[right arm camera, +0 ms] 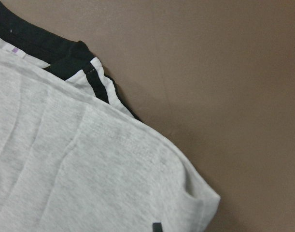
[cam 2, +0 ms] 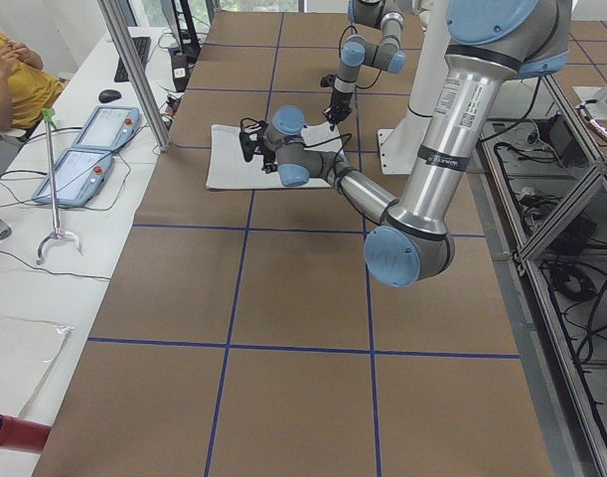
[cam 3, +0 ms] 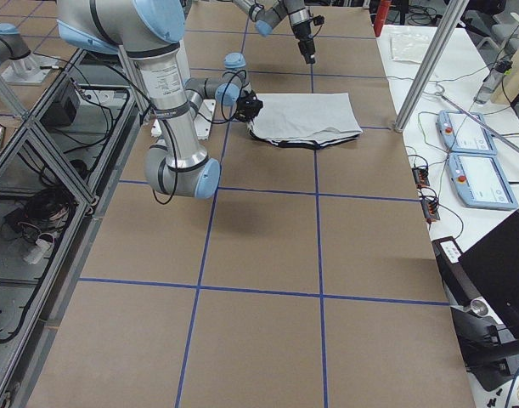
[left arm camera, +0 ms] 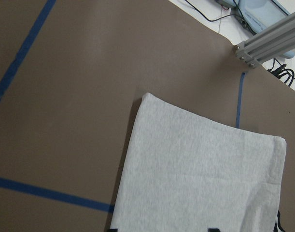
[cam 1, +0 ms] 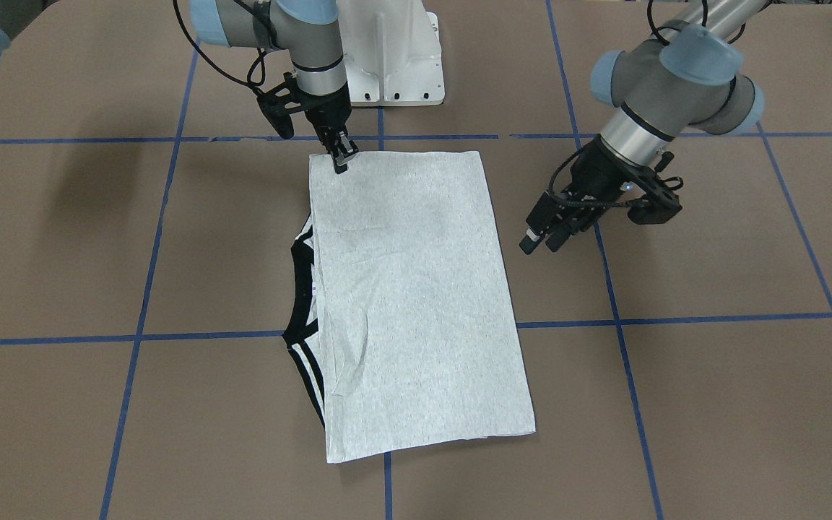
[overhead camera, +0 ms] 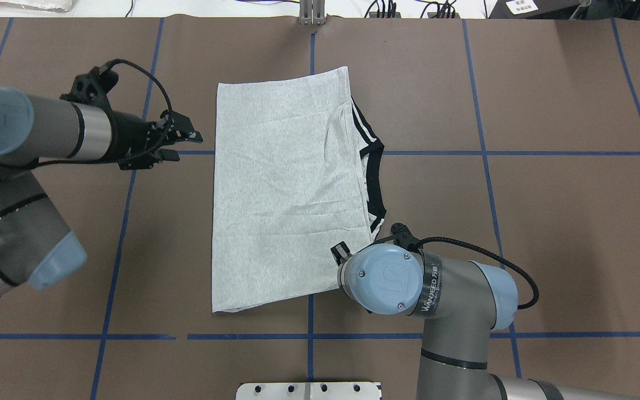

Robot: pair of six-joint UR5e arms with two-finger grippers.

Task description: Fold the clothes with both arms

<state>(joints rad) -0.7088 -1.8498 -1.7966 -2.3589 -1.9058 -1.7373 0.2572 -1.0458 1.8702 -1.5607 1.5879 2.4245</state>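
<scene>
Two arms are over the brown tabletop, and the shirt lies flat right in the middle. It is folded into one long grey rectangle, plain side up. Its black collar and the striped shoulder trim peek out from under the long edge on the robot's right side. Blue tape lines run under the cloth and across the whole surface.

Down at the shirt corner nearest the robot's base, the right hand points straight down with its fingers pressed together on the hem. The wrist view shows a single dark fingertip on the fabric and a small pucker beside it, so it's pinching that corner. From overhead the hand itself is hidden under its own wrist joint.

Over on the other side, the left hand hangs just beside the shirt's opposite long edge. It is clear of the cloth, fingers spread apart with nothing between them. Its wrist camera looks down on the far end of the shirt, where both corners lie flat on the tabletop.
</scene>
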